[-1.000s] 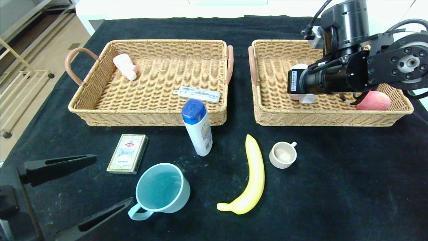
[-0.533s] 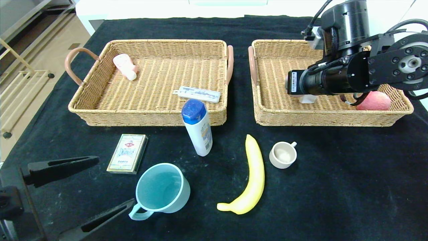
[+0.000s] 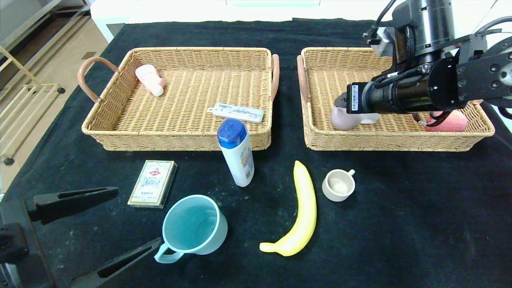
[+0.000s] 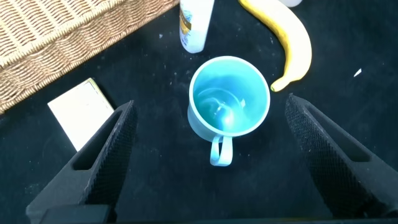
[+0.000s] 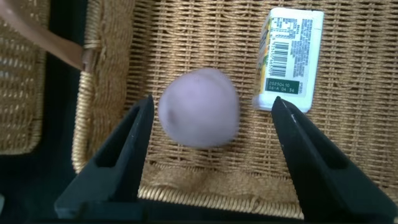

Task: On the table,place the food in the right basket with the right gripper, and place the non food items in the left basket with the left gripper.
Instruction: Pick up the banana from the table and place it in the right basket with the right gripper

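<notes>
The right gripper point(image 5: 208, 134) hangs over the right basket point(image 3: 316, 136) with prongs spread wide, clear of the egg-shaped ball point(image 5: 199, 107) lying between them near the basket's front-left corner.

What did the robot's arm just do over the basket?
The right pincer opened and let go of the egg-shaped ball, which now lies in the right basket beside the juice carton. The left pincer, mug and banana stayed put.
</notes>
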Available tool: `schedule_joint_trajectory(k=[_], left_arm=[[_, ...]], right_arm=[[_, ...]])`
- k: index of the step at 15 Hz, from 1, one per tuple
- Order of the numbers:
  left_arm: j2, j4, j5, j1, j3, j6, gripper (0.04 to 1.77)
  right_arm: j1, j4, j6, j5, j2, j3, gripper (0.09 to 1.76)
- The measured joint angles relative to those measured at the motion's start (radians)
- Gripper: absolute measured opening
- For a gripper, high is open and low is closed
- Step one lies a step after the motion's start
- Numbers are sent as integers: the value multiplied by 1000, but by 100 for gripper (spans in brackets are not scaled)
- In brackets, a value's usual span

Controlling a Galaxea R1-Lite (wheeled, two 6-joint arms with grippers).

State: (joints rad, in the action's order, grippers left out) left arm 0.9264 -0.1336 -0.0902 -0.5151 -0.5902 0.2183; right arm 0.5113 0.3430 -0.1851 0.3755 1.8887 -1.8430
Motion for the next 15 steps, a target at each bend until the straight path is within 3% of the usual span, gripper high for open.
schedule_joint_trajectory(k=[5,10,15], left_arm=[[0,0,0,0,1,0,172],[0,1,0,0,1,1,172],[1,1,0,0,3,10,172]], right_arm=[[96,137,-19,4,-67,24,155],[301,394,-254,94,-102,28,162],[448,481,-453,100,-76,27,167]])
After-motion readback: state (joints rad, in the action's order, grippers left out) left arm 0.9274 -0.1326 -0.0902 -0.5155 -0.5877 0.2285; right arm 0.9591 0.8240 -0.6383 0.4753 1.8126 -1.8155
